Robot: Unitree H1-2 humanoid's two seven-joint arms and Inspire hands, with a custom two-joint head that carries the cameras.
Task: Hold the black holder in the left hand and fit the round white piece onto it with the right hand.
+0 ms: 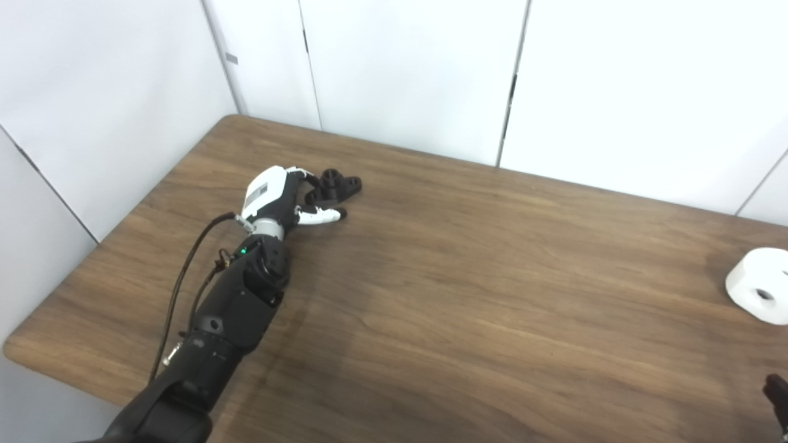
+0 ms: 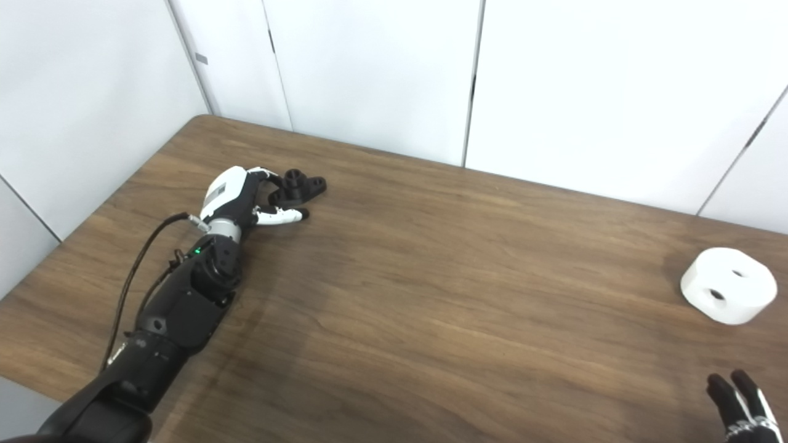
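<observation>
At the table's far left, the left hand [image 1: 277, 195] cups the black holder [image 1: 334, 186], fingers curled, likely steadying it; the right hand [image 2: 742, 403] waits, fingertips alone visible, grip unreadable.

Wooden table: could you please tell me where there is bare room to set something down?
The wooden table is bare between the black holder at the left hand and the round white piece. Those far-left and right-edge spots are the only occupied ones.

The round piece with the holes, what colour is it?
White. The round piece shows best in the right eye view, lying on the brown table.
</observation>
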